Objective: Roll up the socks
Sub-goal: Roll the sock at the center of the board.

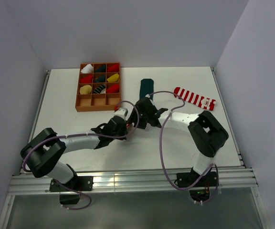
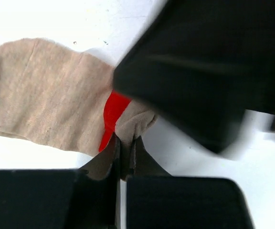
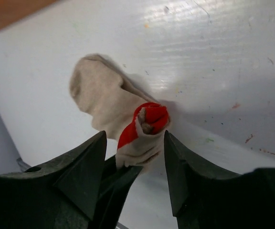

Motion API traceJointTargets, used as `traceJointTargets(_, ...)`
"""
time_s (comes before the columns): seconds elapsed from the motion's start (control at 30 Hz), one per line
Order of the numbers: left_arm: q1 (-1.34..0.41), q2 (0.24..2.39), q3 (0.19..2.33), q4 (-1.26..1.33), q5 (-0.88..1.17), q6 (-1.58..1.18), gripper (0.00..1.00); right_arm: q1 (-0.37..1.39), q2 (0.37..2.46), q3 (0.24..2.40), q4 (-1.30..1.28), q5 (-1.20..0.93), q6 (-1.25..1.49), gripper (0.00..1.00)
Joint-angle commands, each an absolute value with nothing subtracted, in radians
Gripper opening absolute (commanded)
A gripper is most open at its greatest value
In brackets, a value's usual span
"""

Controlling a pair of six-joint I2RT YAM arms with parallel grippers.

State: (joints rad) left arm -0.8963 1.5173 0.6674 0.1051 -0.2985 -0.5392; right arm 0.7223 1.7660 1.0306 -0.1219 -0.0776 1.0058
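Observation:
The beige sock (image 2: 47, 95) with its red toe (image 2: 112, 112) lies on the white table, one end rolled into a small bundle (image 3: 149, 121). My left gripper (image 2: 125, 149) is shut on a fold of that bundle. My right gripper (image 3: 135, 138) is open, with a finger (image 3: 87, 164) on either side of the roll and not pressing it. In the top view both grippers (image 1: 128, 126) (image 1: 142, 117) meet at the table's middle and hide this sock. Behind them the dark green sock (image 1: 146, 88) lies flat, and the red-and-white striped sock (image 1: 195, 98) lies to its right.
A brown wooden organiser box (image 1: 98, 87) with a grid of compartments stands at the back left, holding several rolled bundles in white, red, yellow and dark colours. The right gripper's black body (image 2: 204, 71) hangs close over the left gripper.

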Motion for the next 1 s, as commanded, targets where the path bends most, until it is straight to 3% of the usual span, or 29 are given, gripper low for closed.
traceJointTargets(0.0,-0.789,1.474,0.620,0.173,-0.023,-0.627,0.01,0.710,1.672,0.971,0.029,-0.042,1.035,0.59)
traceJointTargets(0.4,-0.540,1.591,0.555,0.319,0.385,-0.822,0.01,0.716,1.686,0.870,0.159,-0.044,1.095,0.64)
traceJointTargets(0.97,-0.425,1.727,0.525,0.434,0.511,-0.954,0.01,0.721,1.825,0.910,0.193,-0.044,1.101,0.64)
